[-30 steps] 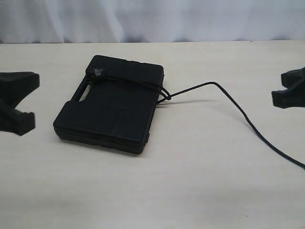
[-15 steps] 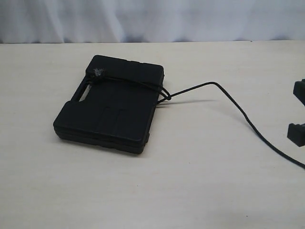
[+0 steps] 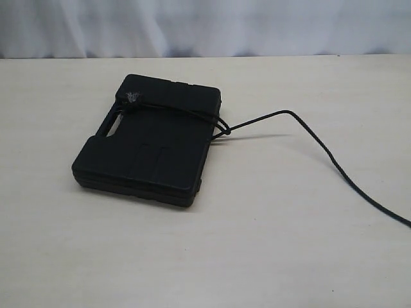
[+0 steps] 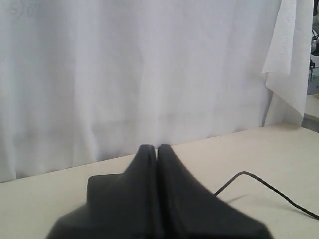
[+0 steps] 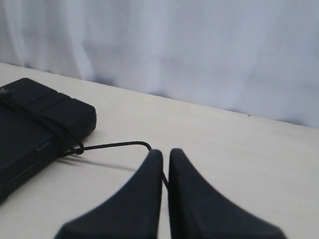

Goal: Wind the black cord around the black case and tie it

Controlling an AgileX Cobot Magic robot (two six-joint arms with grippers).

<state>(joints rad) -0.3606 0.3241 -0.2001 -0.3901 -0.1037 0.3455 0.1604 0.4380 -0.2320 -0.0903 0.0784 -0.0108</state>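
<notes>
The black case [image 3: 151,144] lies flat on the table, left of the middle. The black cord [image 3: 308,131] crosses its far end, with the frayed tuft [image 3: 133,97] beside the handle slot and a loop at the case's right edge. From there its long tail curves away to the right edge of the exterior view. Neither gripper shows in the exterior view. The left gripper [image 4: 157,148] is shut and empty, drawn back clear of the case [image 4: 97,183], with the cord [image 4: 259,180] off to one side. The right gripper [image 5: 165,152] is shut and empty, held above the cord [image 5: 114,145], with the case [image 5: 30,124] beyond.
The pale table [image 3: 270,244] runs back to a white curtain [image 3: 205,25] along its far edge. Nothing else stands on it.
Both grippers have drawn back out of the exterior view, the left one first and then the right. The case and cord have not moved.
</notes>
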